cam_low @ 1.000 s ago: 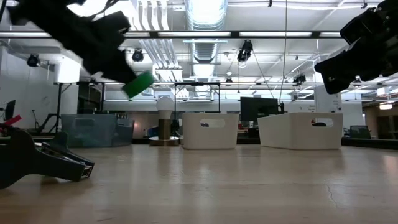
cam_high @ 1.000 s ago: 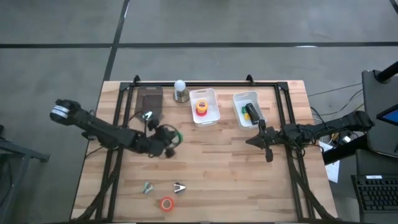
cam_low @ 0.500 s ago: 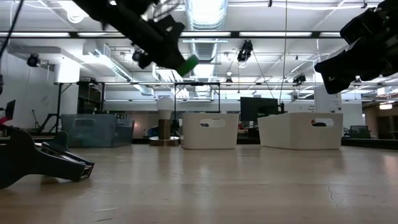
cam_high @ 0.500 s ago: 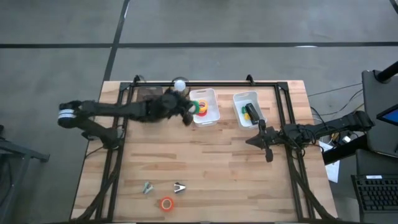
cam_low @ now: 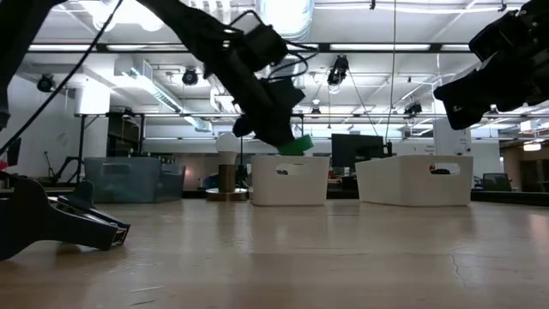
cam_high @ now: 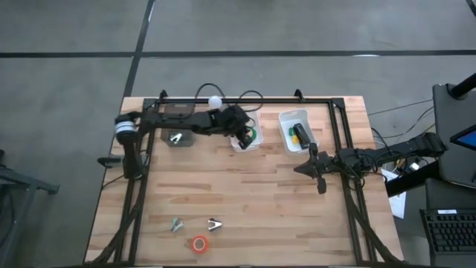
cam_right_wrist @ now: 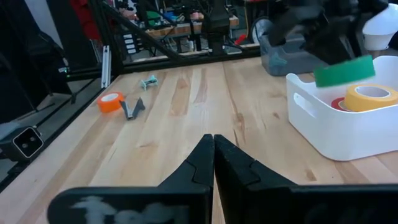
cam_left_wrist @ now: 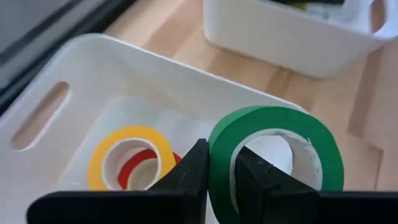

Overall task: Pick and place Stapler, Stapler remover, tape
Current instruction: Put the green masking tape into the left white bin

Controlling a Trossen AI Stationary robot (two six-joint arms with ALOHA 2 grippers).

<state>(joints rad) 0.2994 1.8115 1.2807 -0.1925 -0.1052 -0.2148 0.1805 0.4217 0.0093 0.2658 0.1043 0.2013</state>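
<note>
My left gripper (cam_high: pixel 245 137) is shut on the green tape roll (cam_left_wrist: pixel 277 155) and hangs over the left white bin (cam_high: pixel 256 141); the low view shows the roll (cam_low: pixel 296 145) just above the bin's rim. A yellow roll (cam_left_wrist: pixel 127 155) lies flat in that bin on a red one (cam_left_wrist: pixel 147 167). The orange roll (cam_high: pixel 199 243) lies flat on the table near its near edge, beside two small claw-shaped removers (cam_high: pixel 214 224) (cam_high: pixel 176 223). The black stapler (cam_high: pixel 300 135) lies in the right bin (cam_high: pixel 286 119). My right gripper (cam_right_wrist: pixel 213 142) is shut and hovers over the table near that bin. My left gripper pinches the green roll's wall (cam_left_wrist: pixel 219 163), one finger (cam_left_wrist: pixel 250 173) inside the pale core and the other finger (cam_left_wrist: pixel 196 169) outside. The fingers come slanting down from the table's left. The roll is lifted clear over the bin and sits tilted.
A dark see-through bin (cam_high: pixel 178 115) and a white round-topped object (cam_high: pixel 215 100) stand at the far edge left of the white bins. Black frame rails (cam_high: pixel 137 179) run along the table's sides. A dark object (cam_low: pixel 51 223) lies close to the low camera. Bare wood lies mid-table.
My left arm has swung from the table's left middle toward the far edge and then right, carrying the green roll lifted clear. It has come over the left white bin and moved down toward its rim. Its hold has stayed shut.
</note>
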